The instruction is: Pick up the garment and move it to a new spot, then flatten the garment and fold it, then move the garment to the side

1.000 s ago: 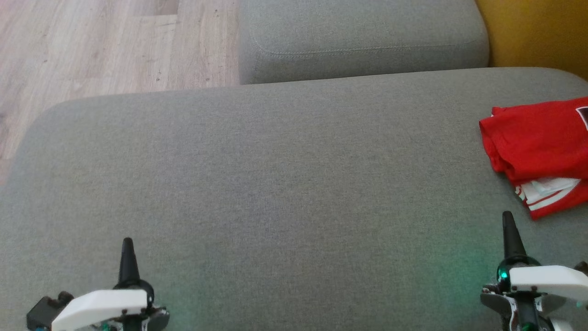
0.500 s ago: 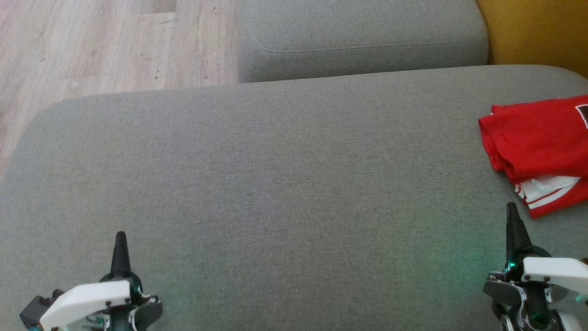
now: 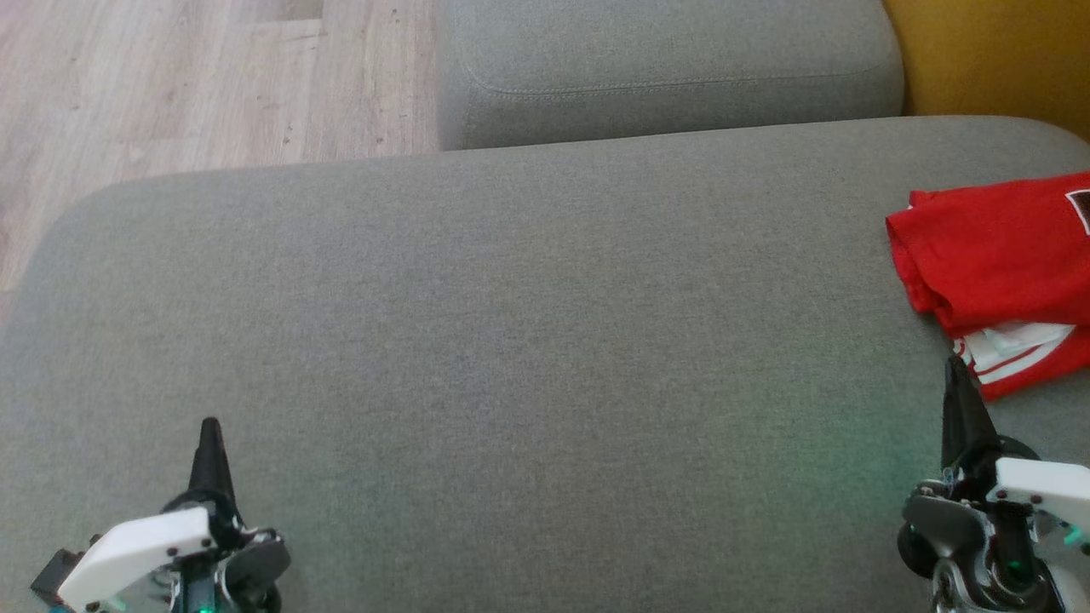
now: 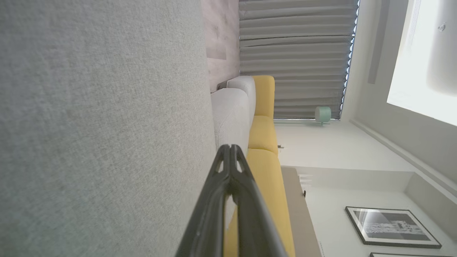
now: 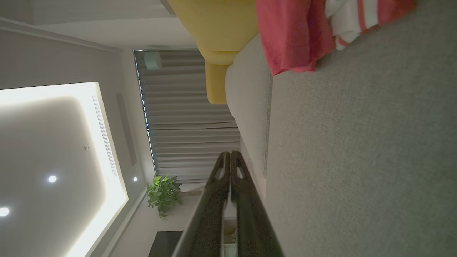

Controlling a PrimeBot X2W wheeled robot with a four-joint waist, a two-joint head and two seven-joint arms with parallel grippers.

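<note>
The left jaws and right jaws are pressed together, empty, low over the sofa (image 3: 511,340). The folded garment (image 3: 996,247) lies just beyond the right jaws, apparently already set aside, so nothing needs holding.

Head view: light was even and soft, with no hard shadows on the grey sofa cushion (image 3: 511,340). A faint green glow lay beside the left tool (image 3: 209,426) and the right tool (image 3: 955,368). Grain was mild.
Left wrist view: bright. The ceiling light panel (image 4: 421,53) was blown to white, and straight lines bowed at the edges.
Right wrist view: dim. The panel and the spotlights (image 5: 52,179) glared, and the garment (image 5: 292,35) looked dulled.
</note>
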